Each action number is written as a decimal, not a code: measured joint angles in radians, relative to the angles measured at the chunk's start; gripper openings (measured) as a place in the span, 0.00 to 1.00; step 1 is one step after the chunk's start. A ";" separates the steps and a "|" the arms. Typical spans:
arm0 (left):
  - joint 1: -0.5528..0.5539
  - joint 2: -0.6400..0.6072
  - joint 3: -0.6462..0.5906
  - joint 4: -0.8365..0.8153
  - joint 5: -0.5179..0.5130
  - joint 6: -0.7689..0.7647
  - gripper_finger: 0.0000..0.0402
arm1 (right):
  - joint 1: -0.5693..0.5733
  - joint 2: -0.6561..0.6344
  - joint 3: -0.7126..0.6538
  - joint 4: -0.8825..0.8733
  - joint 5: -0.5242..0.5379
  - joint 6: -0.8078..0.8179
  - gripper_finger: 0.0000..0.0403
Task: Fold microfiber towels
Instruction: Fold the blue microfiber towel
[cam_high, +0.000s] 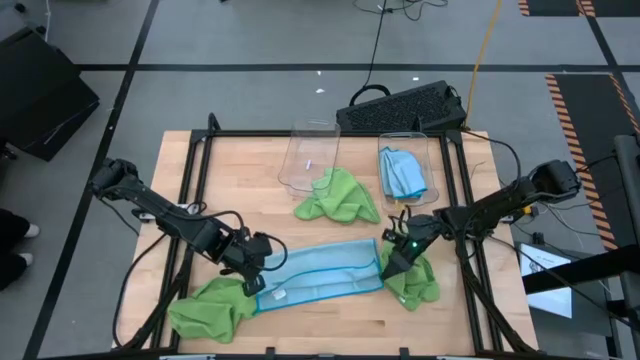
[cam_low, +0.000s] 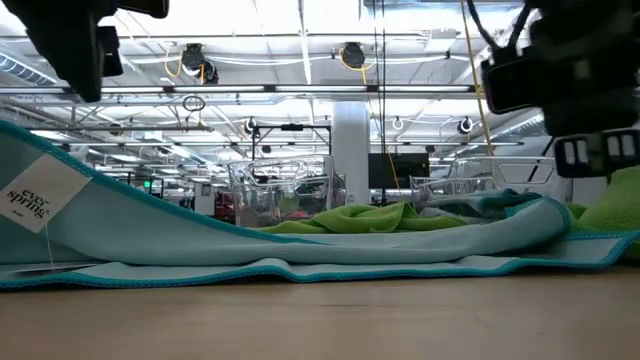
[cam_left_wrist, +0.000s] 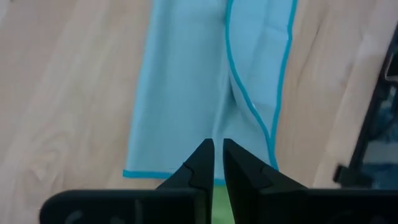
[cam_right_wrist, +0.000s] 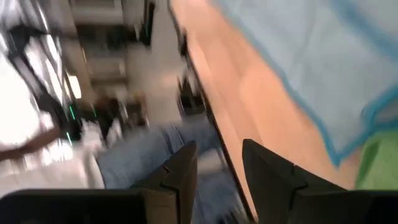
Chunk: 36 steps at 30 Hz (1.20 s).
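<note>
A light blue microfiber towel, folded lengthwise into a strip, lies across the near middle of the table. My left gripper is shut on nothing, above its left end, which carries a white tag. The strip's right end rests on a lime green towel. My right gripper hovers over that end. It is open, and the right wrist view shows nothing between the fingers. Another green towel lies heaped under the left end. My left gripper hovers over the blue towel's left short end with nothing between its two fingers, coming steeply from above. That end lies at rest below the fingers, as does the rest of the strip.
Two clear bins stand at the far middle, the left one tipped and the right one holding a blue towel. A third green towel lies before them. A keyboard sits past the far edge. A person's legs show beyond the table.
</note>
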 joint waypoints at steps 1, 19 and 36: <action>0.000 0.000 0.000 0.008 -0.015 -0.002 0.09 | -0.015 -0.009 0.000 0.000 0.027 0.028 0.30; -0.008 -0.001 -0.181 0.225 0.060 -0.346 0.09 | -0.179 -0.031 0.164 -0.490 0.192 -0.132 0.29; -0.108 0.000 -0.383 0.623 -0.019 -0.348 0.09 | -0.188 -0.031 0.166 -0.421 0.283 -0.025 0.29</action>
